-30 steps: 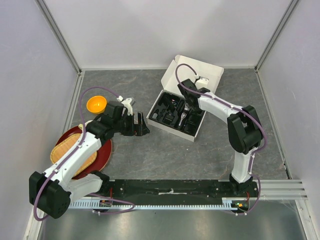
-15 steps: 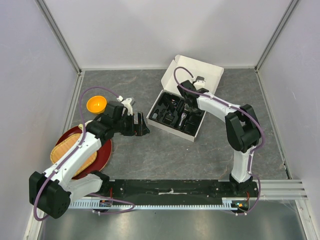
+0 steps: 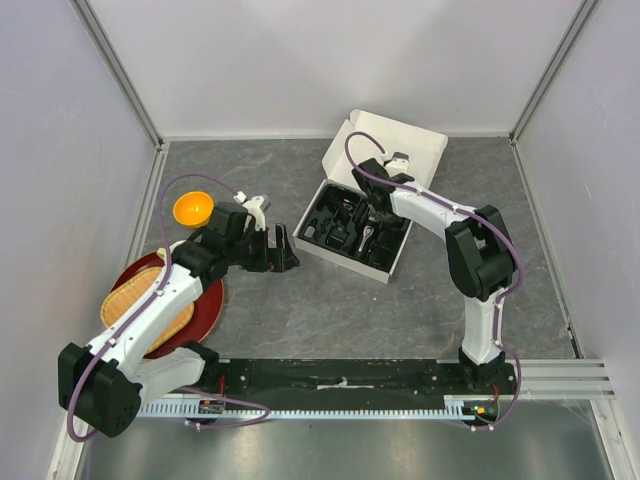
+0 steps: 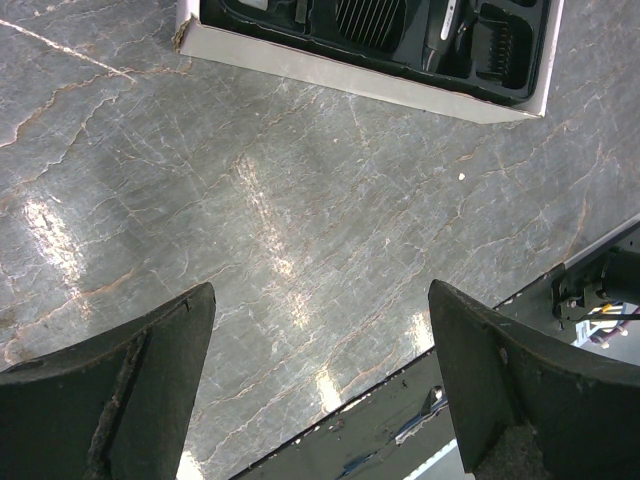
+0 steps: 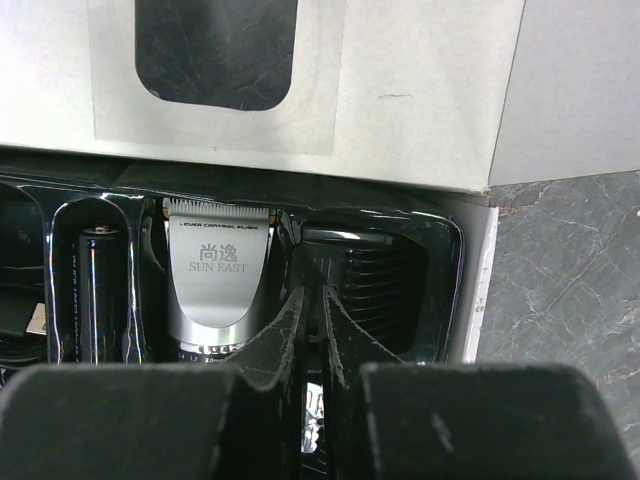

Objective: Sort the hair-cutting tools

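We see the hair clipper lying in the black tray of the white cardboard box, which sits open toward the far side of the bench. Its head is brushed silver and tapers down from a fine toothed blade at the top, with "SUN EAST" and smaller lettering printed on it. The body below is black and mostly hidden by our right hand. In the compartment just to the clipper's right lies a black guard comb with close parallel ribs. To the clipper's left a glossy black cylindrical piece rests in its own slot. The right hand hangs low over the tray on the wall between the clipper and that comb. Its fingers are together with only a thin slit between them, and we cannot tell whether they pinch anything. Our left hand hovers above bare bench, well apart from the box, with its fingers spread wide and nothing between them. An orange bowl stands near the left arm.
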